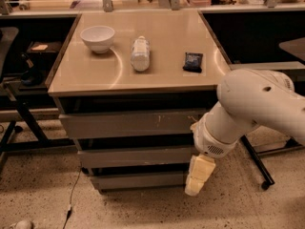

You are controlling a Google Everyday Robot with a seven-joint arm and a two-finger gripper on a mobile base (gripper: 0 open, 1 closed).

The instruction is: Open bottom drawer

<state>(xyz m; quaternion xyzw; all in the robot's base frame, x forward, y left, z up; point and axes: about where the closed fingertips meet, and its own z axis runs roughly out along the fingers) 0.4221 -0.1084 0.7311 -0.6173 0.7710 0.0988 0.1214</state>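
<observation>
Speckled floor (143, 210) beneath hand (193, 189), low at bottom drawer's (136, 181) right edge.

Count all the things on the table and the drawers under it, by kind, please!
Bowl: 1
Bottle: 1
Dark packet: 1
Drawers: 3 (top drawer, middle drawer, bottom drawer)
Total: 6
The gripper hangs by the bottom drawer's right end.

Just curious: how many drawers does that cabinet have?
3, stacked: top drawer, middle drawer, bottom drawer. None seems hidden. The gripper hangs beside the bottom drawer.
</observation>
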